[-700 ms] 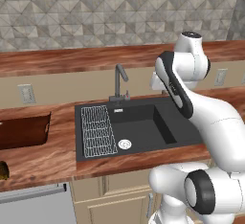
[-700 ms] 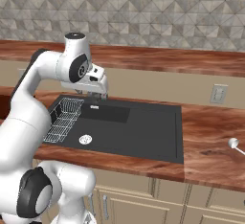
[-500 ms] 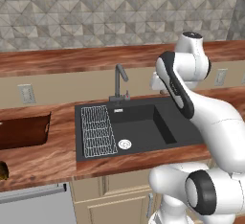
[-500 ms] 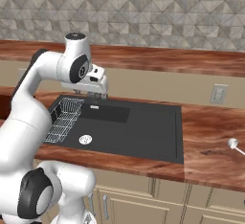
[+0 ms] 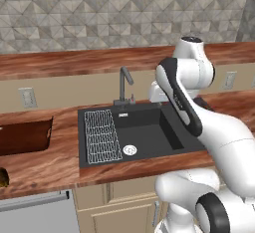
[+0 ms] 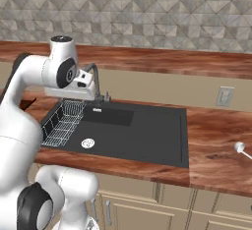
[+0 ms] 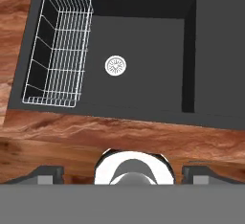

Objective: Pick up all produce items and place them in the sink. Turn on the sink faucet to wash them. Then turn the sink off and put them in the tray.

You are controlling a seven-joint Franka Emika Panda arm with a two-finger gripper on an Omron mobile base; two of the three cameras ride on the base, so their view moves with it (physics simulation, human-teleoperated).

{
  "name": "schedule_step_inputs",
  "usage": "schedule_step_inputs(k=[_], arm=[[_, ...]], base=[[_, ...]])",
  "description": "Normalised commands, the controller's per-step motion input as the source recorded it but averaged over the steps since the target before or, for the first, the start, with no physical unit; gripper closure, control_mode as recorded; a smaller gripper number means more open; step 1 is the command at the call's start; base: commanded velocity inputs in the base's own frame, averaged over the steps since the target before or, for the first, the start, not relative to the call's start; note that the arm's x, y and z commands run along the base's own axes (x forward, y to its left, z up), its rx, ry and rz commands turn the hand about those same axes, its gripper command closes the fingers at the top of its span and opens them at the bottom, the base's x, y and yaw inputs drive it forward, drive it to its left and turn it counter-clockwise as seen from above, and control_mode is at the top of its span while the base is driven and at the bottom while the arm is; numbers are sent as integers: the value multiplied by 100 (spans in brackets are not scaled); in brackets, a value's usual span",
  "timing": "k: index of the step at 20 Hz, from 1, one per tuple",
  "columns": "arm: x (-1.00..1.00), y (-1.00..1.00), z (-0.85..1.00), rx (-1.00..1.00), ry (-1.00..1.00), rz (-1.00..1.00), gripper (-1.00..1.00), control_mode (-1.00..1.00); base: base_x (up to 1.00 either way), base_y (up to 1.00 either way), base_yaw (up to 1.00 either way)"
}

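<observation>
Left base view: only my arm has shifted since a moment ago, so no step is done. The produce item (image 5: 3, 176) lies cut off at the lower left edge on the counter (image 5: 45, 165), just below the tray (image 5: 25, 136); sink (image 5: 149, 127) centre, bare.
Right base view: arm moved left; faucet (image 6: 94, 79) half hidden behind my wrist.
Hand view: my end effector (image 7: 122, 173), fingers wide apart, holding nothing, tips barely visible at the bottom.

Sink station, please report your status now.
Gripper open, empty, above sink. Produce item on counter in front of tray. Basin holds wire rack.
</observation>
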Motion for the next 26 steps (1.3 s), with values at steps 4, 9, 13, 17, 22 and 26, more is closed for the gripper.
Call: schedule_step_inputs(k=[4,9,13,17,22,26], arm=[[-73,100,-3,1,22,22,-100,-100],[-38,100,0,1,25,14,-100,-100],[-14,100,0,0,25,7,-100,-100],[0,100,-30,-3,14,4,-100,-100],[0,100,-53,-2,12,7,-100,-100],[0,100,-41,-3,10,7,-100,-100]], base=[[0,0,0],[0,0,0],[0,0,0],[0,0,0],[0,0,0],[0,0,0]])
